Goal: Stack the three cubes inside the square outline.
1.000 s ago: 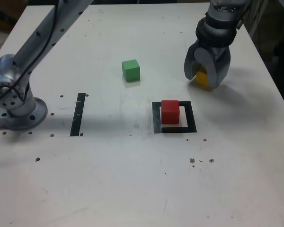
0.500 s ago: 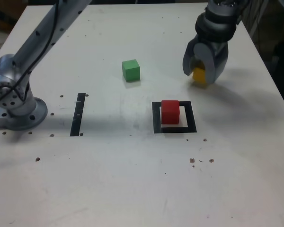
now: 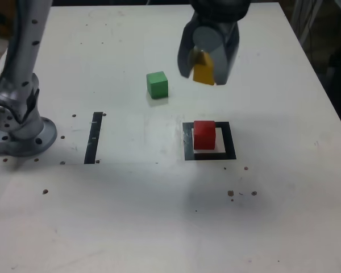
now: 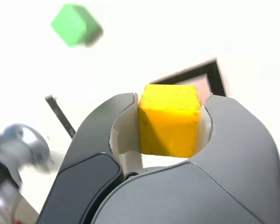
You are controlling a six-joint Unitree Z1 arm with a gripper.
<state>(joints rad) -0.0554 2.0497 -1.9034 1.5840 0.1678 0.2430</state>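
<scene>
Red cube inside square outline; gripper clamped on yellow cube, aloft, yet to be stacked; green cube on table, left for last

Robotics lab or workshop, robot arm base bolted on a marked, white tabletop

Red cube obstr. sq outline

from six o'clock, well back, the exterior view looks down the table toward twelve; the wrist view peers tableward, close behind the gripper; both catch the green cube.
</scene>
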